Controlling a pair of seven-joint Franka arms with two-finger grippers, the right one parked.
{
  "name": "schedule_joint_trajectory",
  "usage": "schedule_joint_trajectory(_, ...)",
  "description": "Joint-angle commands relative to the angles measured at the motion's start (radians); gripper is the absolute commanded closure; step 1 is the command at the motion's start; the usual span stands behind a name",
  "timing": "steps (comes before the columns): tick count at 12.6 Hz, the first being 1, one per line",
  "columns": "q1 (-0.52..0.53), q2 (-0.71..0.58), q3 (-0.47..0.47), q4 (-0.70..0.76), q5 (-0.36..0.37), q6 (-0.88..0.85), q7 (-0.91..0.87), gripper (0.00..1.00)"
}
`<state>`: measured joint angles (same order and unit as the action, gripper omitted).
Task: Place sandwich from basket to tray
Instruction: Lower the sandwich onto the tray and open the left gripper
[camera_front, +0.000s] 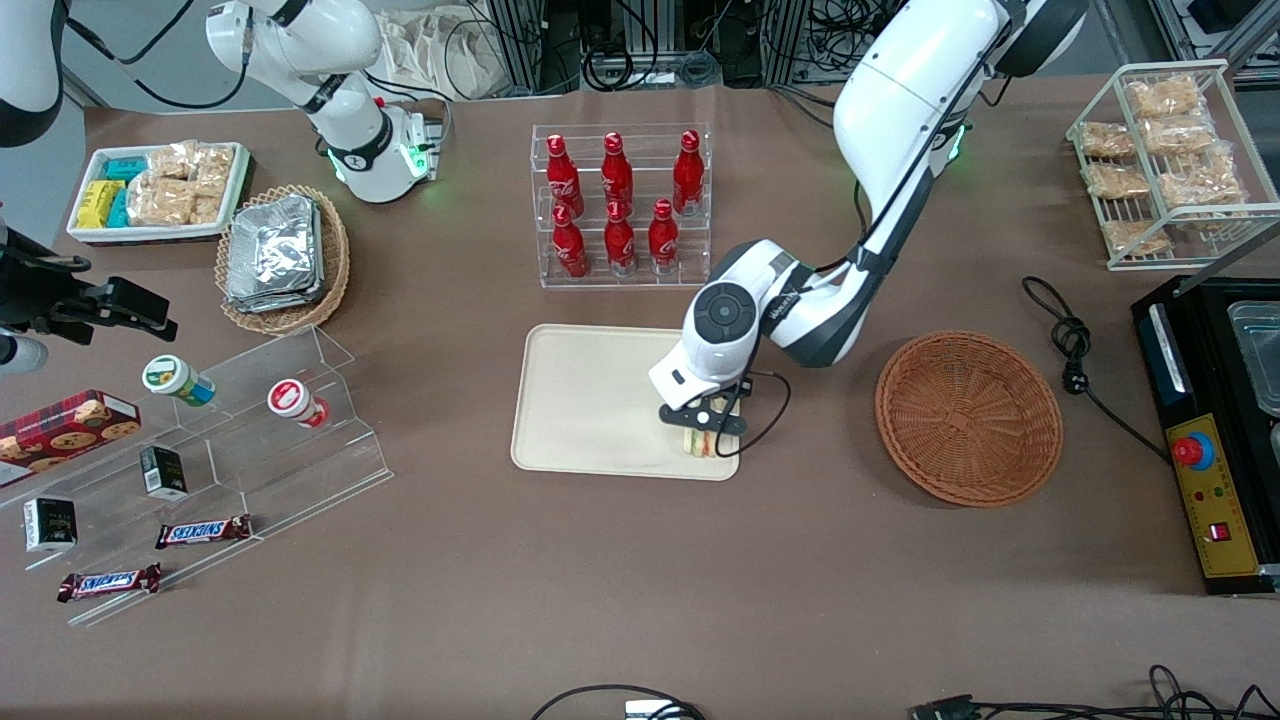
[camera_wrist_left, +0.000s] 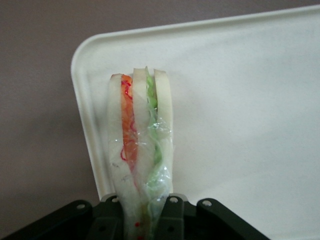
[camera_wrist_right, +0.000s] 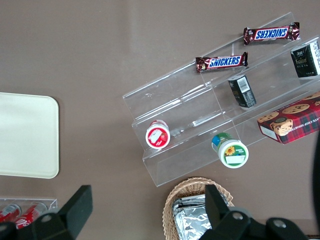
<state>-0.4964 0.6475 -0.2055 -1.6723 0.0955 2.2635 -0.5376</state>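
Note:
My left gripper (camera_front: 704, 430) is shut on the sandwich (camera_front: 701, 441), a wrapped wedge with pale bread and orange and green layers. It holds the sandwich over the corner of the cream tray (camera_front: 585, 400) that is nearest the front camera and the basket. In the left wrist view the sandwich (camera_wrist_left: 140, 145) sticks out from between the black fingers (camera_wrist_left: 172, 215) over the tray's rounded corner (camera_wrist_left: 87, 65). I cannot tell whether the sandwich touches the tray. The reddish-brown basket (camera_front: 968, 417) lies empty beside the tray, toward the working arm's end of the table.
A clear rack of red bottles (camera_front: 620, 205) stands farther from the front camera than the tray. A black cable (camera_front: 1075, 350) lies beside the basket. A clear stepped stand (camera_front: 230, 440) with snacks and a tan basket of foil packets (camera_front: 283, 257) lie toward the parked arm's end.

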Motion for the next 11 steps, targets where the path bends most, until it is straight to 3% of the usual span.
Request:
schedule_joint_trajectory(1,0.013,0.008,-0.006,0.020,0.018,-0.004,-0.001,0.00)
schedule_joint_trajectory(7,0.036,-0.104,-0.008,-0.025,0.001,-0.055,-0.001,0.00)
schedule_joint_trajectory(9,0.064,-0.204,-0.008,-0.163,0.007,-0.013,0.036,0.00)
schedule_joint_trajectory(11,0.139,-0.367,-0.008,-0.413,0.006,0.113,0.176,0.00)
